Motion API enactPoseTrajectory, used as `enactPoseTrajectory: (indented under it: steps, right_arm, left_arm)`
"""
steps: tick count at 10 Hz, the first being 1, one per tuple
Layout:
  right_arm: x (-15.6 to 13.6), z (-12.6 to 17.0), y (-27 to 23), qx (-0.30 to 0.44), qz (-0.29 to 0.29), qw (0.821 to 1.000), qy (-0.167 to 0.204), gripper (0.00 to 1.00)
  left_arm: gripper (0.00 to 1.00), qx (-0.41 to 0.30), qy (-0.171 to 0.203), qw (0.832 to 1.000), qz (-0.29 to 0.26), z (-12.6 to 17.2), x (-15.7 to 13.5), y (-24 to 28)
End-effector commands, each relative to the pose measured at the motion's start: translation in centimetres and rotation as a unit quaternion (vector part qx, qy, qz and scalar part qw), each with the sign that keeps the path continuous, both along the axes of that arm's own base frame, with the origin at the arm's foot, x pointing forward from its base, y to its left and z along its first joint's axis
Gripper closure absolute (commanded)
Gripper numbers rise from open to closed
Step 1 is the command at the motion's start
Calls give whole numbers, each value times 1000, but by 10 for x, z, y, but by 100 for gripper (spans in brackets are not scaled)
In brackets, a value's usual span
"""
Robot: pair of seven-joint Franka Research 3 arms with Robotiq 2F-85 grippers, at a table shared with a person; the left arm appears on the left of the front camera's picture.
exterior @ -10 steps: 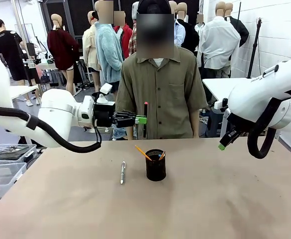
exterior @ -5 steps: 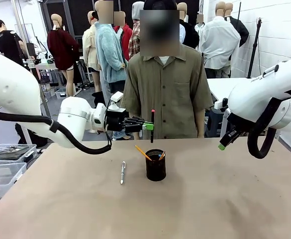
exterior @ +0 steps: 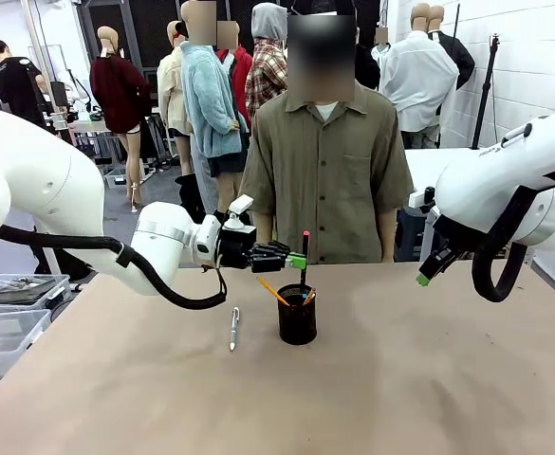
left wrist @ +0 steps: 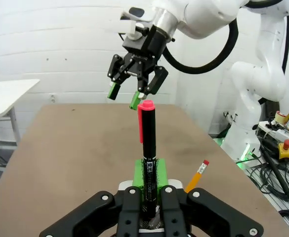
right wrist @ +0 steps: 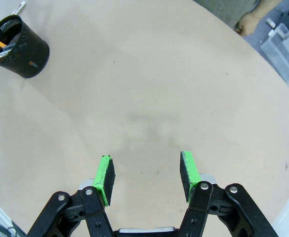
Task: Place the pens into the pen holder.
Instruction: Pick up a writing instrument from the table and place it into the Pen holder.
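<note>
Straight below my left pincer (exterior: 299,260) stands the pen holder (exterior: 297,318), its mouth partly taken by an orange pencil (exterior: 272,290) leaning out toward my arm's side. The dark pen (exterior: 305,256) I clamp hangs upright over that mouth. Lower, arm-side, a white pen (exterior: 233,328) lies on the tabletop (exterior: 400,379). Beyond the pincer, a person (exterior: 326,180) blocks the far edge. Under my right pincer (right wrist: 146,175), spread and empty, the tabletop lies bare.

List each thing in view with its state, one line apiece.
Black wire-mesh pen holder: upright.
Orange pencil: leaning inside the pen holder.
Black marker pen with red cap: upright over the pen holder.
Left gripper: shut on the marker pen.
White-silver pen: lying flat on the brown table.
Right gripper: open, empty.
</note>
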State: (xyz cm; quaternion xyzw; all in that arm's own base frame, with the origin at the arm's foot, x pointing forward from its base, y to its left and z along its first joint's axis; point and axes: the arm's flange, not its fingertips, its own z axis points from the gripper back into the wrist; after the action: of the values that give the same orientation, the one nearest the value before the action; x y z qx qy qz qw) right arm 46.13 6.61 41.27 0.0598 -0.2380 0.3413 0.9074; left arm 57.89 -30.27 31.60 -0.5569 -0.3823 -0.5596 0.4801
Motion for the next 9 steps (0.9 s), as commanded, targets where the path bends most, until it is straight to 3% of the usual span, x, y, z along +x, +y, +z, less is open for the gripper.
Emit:
enactPoseTrajectory:
  steps: [1, 5, 7, 8, 9]
  right_arm:
    - [0, -5, -3, 6, 6, 1000, -9, 33]
    - [0, -5, -3, 6, 6, 1000, -9, 33]
    - [0, -5, -3, 6, 6, 1000, -9, 33]
    - [0, -5, -3, 6, 6, 1000, -9, 33]
    - [0, -5, -3, 6, 6, 1000, -9, 33]
  left_arm:
    - [100, 19, 10, 1000, 2, -5, 8, 6]
    - [100, 46, 20, 999, 5, -25, 3, 12]
    - [100, 37, 4, 999, 3, -20, -1, 14]
    - [92, 36, 1, 999, 1, -18, -1, 13]
    - [74, 35, -6, 999, -1, -14, -3, 12]
